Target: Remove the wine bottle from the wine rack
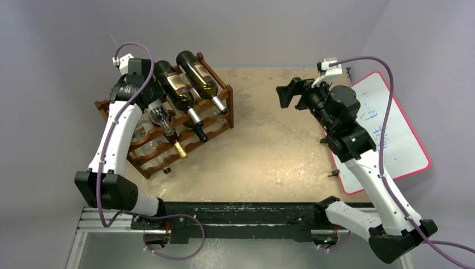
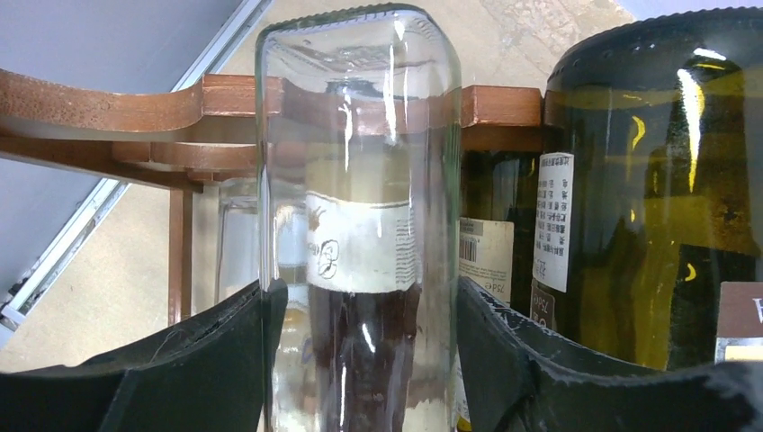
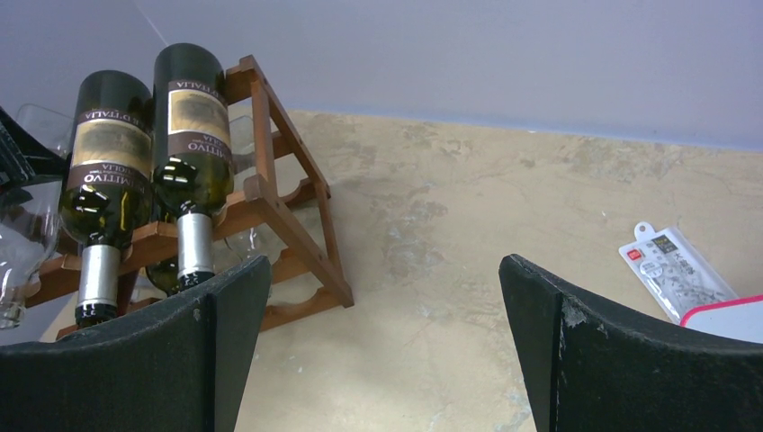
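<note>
FAR LEFT OF TABLE: The left gripper [image 2: 366, 292] straddles a clear-glass wine bottle [image 2: 360, 135] lying on the top tier of the wine rack [image 2: 99, 108]. Its black fingers [image 2: 225, 351] sit one on each side of the glass at abt label height. As far as the wrist view shows, they are pressed against it.

The bottle's long axis runs straight up that view w/ the flat base at the top end, so the grip goes across the body, not along it. From overhead it appears to lie slantwise like its neighbours, base to the far left, neck pointing near and right.

A dark green bottle [image 2: 648, 180] rests just beside it on the right, close to that side's finger. A second dark green bottle [image 1: 199, 73] lies one place further right.

The right gripper [image 3: 382, 265] hangs well apart, above the right part of the table [image 1: 263, 151]. Its fingers are spread wide w/ nothing between them, and they face the rack.

The left arm is plainly the nearer, so the lift looks to be its job alone. The bottle prob. has to rise clear of the scalloped rail w/o swinging right into the green glass.
</note>
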`<state>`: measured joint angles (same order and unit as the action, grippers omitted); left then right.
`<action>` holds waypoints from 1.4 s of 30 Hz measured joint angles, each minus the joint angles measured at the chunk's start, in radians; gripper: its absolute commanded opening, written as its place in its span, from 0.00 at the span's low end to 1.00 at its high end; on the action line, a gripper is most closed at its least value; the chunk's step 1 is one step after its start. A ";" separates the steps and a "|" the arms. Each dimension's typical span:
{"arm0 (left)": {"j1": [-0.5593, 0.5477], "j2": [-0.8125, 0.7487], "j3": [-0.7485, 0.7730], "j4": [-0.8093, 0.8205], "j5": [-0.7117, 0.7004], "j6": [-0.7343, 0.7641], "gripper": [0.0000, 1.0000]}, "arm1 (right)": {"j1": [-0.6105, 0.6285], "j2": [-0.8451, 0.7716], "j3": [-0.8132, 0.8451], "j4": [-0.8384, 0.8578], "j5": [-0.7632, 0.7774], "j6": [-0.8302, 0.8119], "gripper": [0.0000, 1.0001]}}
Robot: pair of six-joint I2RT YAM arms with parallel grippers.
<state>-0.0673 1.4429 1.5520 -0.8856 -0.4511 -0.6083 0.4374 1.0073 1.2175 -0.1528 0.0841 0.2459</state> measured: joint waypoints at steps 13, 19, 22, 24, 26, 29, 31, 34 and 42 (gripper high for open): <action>0.000 -0.106 -0.066 0.053 0.026 -0.015 0.13 | 0.000 0.002 0.000 0.000 -0.004 -0.002 1.00; 0.000 -0.158 -0.100 0.075 0.041 -0.039 0.04 | 0.000 0.013 0.000 0.001 -0.020 -0.003 1.00; 0.000 -0.168 -0.117 0.085 0.054 -0.054 0.00 | 0.000 0.018 0.000 0.001 -0.025 -0.004 1.00; 0.000 -0.170 -0.126 0.093 0.059 -0.061 0.00 | 0.000 0.020 0.000 0.001 -0.025 -0.004 1.00; 0.000 -0.170 -0.128 0.097 0.064 -0.063 0.00 | 0.000 0.021 0.000 0.001 -0.026 -0.004 1.00; 0.000 -0.177 -0.128 0.100 0.072 -0.064 0.00 | 0.000 0.021 0.000 0.001 -0.028 -0.004 1.00; 0.000 -0.188 -0.128 0.099 0.075 -0.064 0.00 | 0.000 0.021 -0.001 0.002 -0.029 -0.005 1.00; 0.000 -0.208 -0.127 0.098 0.079 -0.072 0.00 | 0.000 0.027 -0.005 0.009 -0.038 -0.013 1.00; 0.000 -0.228 -0.107 0.083 0.089 -0.128 0.00 | 0.000 0.056 -0.010 0.027 -0.113 -0.044 1.00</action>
<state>-0.0677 1.2152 1.4448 -0.8028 -0.3626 -0.7364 0.4374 1.0630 1.2076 -0.1257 -0.0284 0.2016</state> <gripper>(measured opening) 0.647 0.998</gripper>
